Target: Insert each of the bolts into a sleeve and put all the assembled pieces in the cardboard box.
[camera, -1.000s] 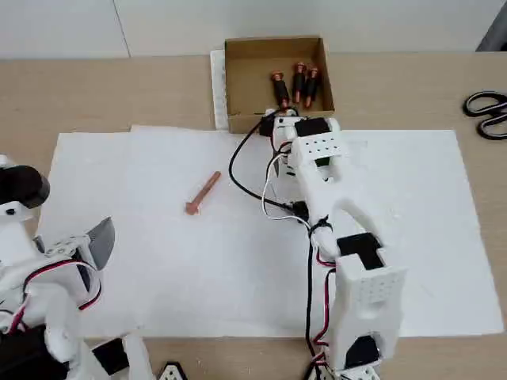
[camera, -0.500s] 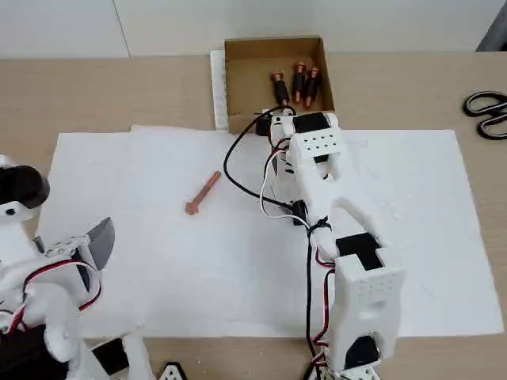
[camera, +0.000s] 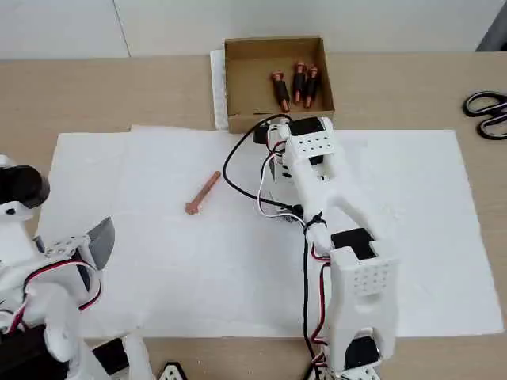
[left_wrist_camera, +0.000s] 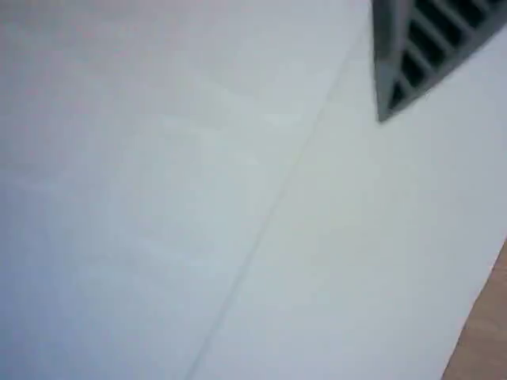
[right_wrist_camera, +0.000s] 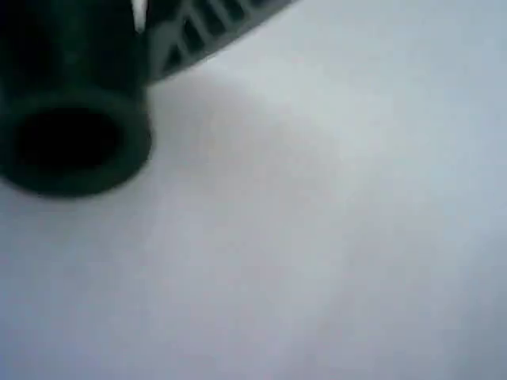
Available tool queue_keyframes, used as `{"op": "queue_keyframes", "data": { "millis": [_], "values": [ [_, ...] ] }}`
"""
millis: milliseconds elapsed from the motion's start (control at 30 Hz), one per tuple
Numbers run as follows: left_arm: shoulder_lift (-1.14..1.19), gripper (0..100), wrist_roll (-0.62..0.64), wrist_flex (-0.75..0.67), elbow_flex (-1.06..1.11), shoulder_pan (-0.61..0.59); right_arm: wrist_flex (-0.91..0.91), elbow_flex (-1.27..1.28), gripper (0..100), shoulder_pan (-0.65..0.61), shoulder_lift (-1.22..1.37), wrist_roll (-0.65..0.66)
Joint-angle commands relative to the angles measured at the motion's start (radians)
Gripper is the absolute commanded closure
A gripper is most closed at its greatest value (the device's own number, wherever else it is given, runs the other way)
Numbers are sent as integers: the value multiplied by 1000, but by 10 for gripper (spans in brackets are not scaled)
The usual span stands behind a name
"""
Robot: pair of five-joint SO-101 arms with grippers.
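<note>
Right gripper (right_wrist_camera: 139, 43) holds black sleeve (right_wrist_camera: 71, 142) between closed fingers, bore exposed, presumably to accept copper bolt (camera: 203, 193) lying mid-surface.

No legible text, labels, numbers or signs anywhere. Checked cardboard box (camera: 247, 75), white paper sheet (camera: 174, 269), scissors (camera: 485, 114): plain surfaces, no print readable.

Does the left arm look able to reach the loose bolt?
Probably yes: the bolt lies bare on the white sheet, nothing between it and the left arm; the right arm holds a sleeve in its jaws elsewhere.
</note>
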Motion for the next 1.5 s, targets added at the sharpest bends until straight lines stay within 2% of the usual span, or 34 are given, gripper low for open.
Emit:
{"op": "queue_keyframes", "data": {
  "millis": [0,400,1067,1367,1467],
  "values": [
    [-3,669,8,15,-10,-8,-19,-28,835,-2,7,28],
    [-3,669,8,15,-10,-8,105,-195,837,-4,5,40],
    [-3,669,8,15,-10,-6,56,-196,838,-64,22,40],
    [-3,669,8,15,-10,-6,53,-201,838,-59,143,58],
    [-3,669,8,15,-10,-6,53,-203,883,-54,145,60]
  ]
}}
